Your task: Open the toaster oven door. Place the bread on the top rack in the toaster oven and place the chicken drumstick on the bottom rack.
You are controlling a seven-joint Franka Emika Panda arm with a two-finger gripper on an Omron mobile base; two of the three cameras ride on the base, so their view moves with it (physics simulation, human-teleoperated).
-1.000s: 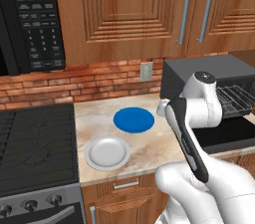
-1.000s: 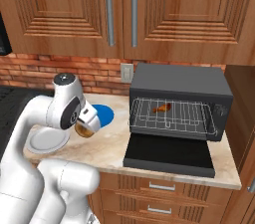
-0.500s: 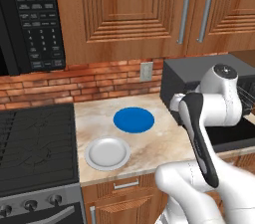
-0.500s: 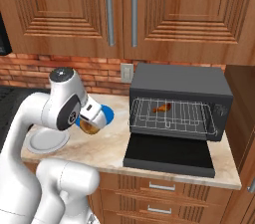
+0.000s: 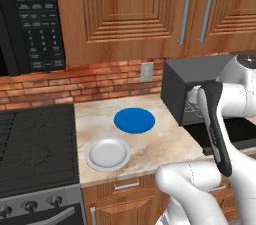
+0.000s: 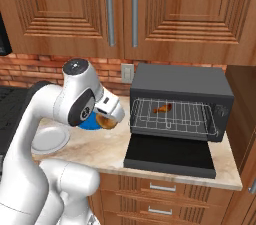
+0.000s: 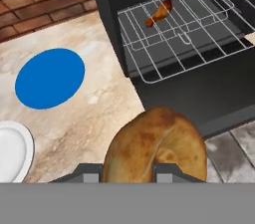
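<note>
1. The bread (image 7: 155,143) is gripped by the gripper (image 6: 108,117), whose jaws are closed on the lower part of the loaf; in the right base view it is seen held above the counter (image 6: 110,144), just left of the toaster oven (image 6: 181,100) and in front of the blue plate (image 7: 50,77).
2. The toaster oven door (image 6: 170,155) is already folded down flat, so the opening is clear and no more work on it seems needed.
3. The chicken drumstick (image 7: 159,12) is seen lying inside on a wire rack (image 7: 184,29), toward the back left; which shelf that is cannot be told for certain, so the shelf height should be checked before the bread is brought in.
4. The bread should be carried to the right over the lowered door, high enough that neither the loaf nor the fingers brush the door's edge.
5. The approach is best made level and straight into the opening, above the top shelf, so that the wires are not snagged.
6. The bread should be lowered until it rests on the wires before the grip is loosened; a drop from height could send a round loaf rolling.
7. The white plate (image 5: 108,153) lies well clear of the path and can be ignored.
</note>
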